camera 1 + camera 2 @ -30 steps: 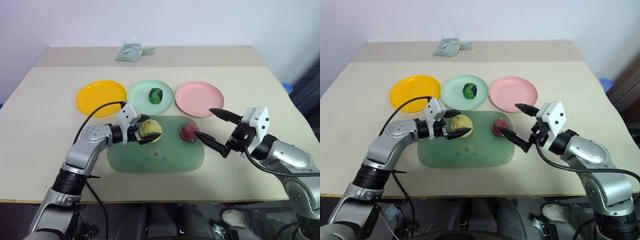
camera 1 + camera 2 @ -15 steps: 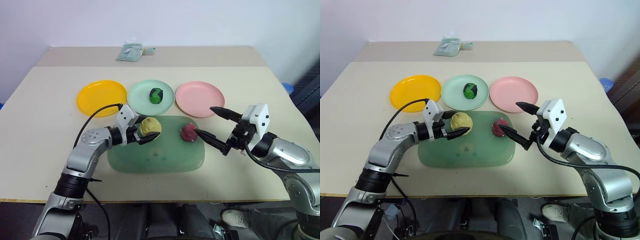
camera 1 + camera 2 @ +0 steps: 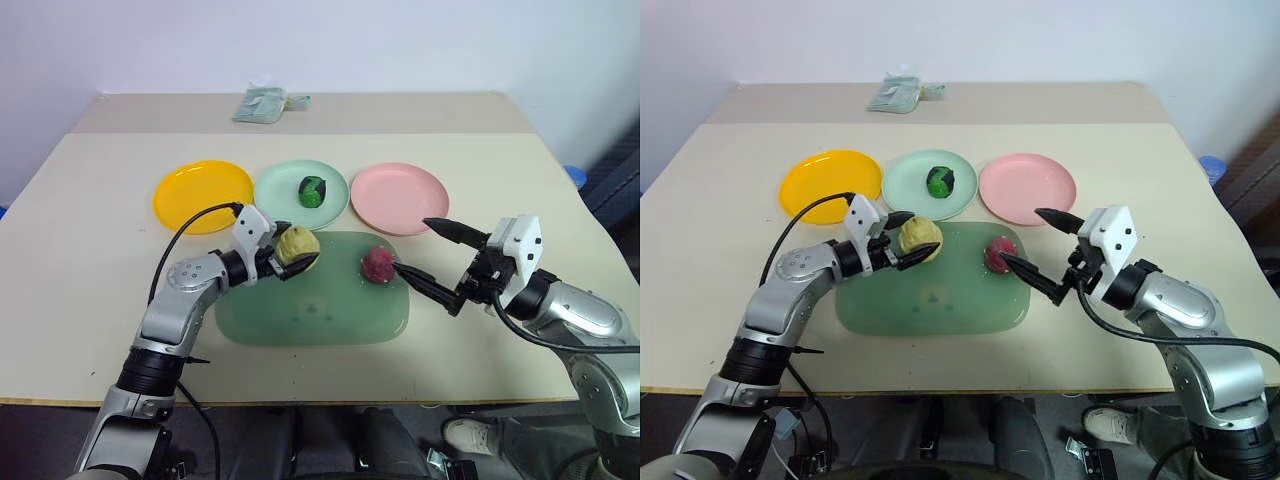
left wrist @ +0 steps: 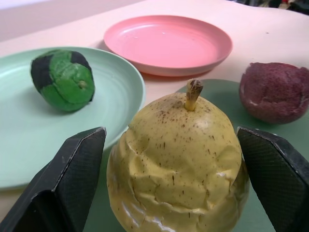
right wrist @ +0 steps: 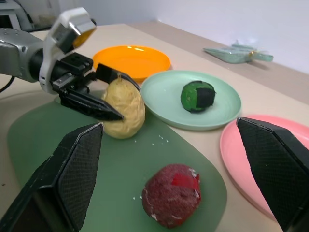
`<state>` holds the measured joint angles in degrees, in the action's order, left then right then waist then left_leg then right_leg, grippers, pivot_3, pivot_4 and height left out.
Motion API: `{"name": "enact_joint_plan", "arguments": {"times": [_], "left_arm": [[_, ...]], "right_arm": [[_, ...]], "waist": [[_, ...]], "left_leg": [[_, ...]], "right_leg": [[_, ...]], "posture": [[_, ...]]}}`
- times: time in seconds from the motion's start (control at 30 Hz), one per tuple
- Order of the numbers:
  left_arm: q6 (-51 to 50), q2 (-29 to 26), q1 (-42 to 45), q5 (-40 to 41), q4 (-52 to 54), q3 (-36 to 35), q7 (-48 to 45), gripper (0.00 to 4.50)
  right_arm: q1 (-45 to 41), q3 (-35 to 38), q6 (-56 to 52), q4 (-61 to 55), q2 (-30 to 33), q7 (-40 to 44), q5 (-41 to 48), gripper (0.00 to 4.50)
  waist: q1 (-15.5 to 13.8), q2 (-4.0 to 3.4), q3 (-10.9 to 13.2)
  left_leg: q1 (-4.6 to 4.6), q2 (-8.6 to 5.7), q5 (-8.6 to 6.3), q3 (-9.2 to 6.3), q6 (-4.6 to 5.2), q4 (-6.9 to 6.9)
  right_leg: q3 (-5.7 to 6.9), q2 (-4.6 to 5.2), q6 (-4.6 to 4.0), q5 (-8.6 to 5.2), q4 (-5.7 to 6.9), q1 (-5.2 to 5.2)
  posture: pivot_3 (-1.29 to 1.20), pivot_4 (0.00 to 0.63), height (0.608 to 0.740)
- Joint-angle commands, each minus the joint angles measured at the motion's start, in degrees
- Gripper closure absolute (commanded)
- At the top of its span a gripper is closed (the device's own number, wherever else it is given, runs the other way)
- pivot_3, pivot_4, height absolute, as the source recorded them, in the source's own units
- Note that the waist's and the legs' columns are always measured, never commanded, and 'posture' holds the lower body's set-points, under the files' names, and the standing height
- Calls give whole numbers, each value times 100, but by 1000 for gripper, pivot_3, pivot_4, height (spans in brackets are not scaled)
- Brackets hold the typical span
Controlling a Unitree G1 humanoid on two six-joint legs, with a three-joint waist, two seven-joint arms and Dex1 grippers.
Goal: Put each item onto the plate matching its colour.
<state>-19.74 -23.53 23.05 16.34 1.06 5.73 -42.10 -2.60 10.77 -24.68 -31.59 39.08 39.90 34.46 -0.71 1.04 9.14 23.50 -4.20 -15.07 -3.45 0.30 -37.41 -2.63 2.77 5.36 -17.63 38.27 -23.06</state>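
Pale walls back a beige table (image 3: 90, 250). From the left eye view, three plates line its far half: the orange-yellow plate (image 3: 202, 195), the mint green plate (image 3: 290, 182) carrying the green item (image 3: 312, 191), and the pink plate (image 3: 399, 197), bare. A fabric bundle (image 3: 265, 104) lies toward twelve o'clock near the far edge. Nearer, the translucent green tray (image 3: 310, 310) holds the yellow item (image 3: 297, 244) at its far edge, near the middle, and the dark red item (image 3: 377, 263) toward two o'clock. The left gripper (image 3: 284, 252) has a finger on either side of the yellow item; whether they press it cannot be told from here. The right gripper (image 3: 427, 250) hangs at three o'clock of the red item, its jaws spread wide, one fingertip just beside the item.

The right eye view repeats this layout.

The left wrist view adds the yellow item's stem and brown speckles, and shows both fingers (image 4: 72, 179) close against its sides with no clear gap.

The right wrist view shows the red item lying between that gripper's widely parted fingers (image 5: 72, 179) but well ahead of them, untouched, with white crumbs scattered on the tray around it.
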Motion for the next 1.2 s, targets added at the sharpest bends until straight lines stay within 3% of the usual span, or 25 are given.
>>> {"name": "enact_joint_plan", "arguments": {"times": [0.03,0.1,0.33,0.6,0.87,1.0,1.2], "left_arm": [[93,2,25,50,72,-119,-42,1423],[108,7,23,11,76,-127,13,1902],[32,134,105,146,102,-459,416,1902],[361,515,972,-174,-915,-1918,2825,1902],[1013,547,1803,-616,-2505,-2303,4179,1902],[1467,649,2141,-677,-3139,-2271,4344,97],[1472,697,2013,-524,-2747,-2181,4030,37]], "right_arm": [[57,187,185,-70,-42,50,4,0],[86,181,200,-98,-50,39,1,0],[69,165,154,-188,-29,-40,31,0],[38,216,112,-188,7,-69,60,0],[-31,156,223,21,-34,14,-26,0],[-49,114,287,87,-62,70,-71,0],[-198,-1,147,35,-74,-15,-70,0]], "waist": [[-2,0,0],[-2,0,0],[-1,0,0],[0,2,0],[-36,13,4],[-36,13,4],[15,13,4]], "left_leg": [[0,0,0,0,0,0],[0,0,0,0,0,-1],[0,0,0,0,0,-1],[0,0,0,0,0,-7],[2,-1,3,-1,-5,-24],[4,-3,2,-1,-5,-34],[5,-3,3,-1,-6,-32]], "right_leg": [[0,0,0,0,0,0],[0,0,0,0,0,1],[0,0,0,0,0,0],[2,-1,1,0,6,-1],[8,-2,2,1,12,1],[9,-1,6,3,11,5],[8,-1,6,3,15,2]], "posture": [[0,150,740],[0,150,740],[0,150,740],[0,150,740],[0,150,740],[0,150,740],[0,150,740]]}}
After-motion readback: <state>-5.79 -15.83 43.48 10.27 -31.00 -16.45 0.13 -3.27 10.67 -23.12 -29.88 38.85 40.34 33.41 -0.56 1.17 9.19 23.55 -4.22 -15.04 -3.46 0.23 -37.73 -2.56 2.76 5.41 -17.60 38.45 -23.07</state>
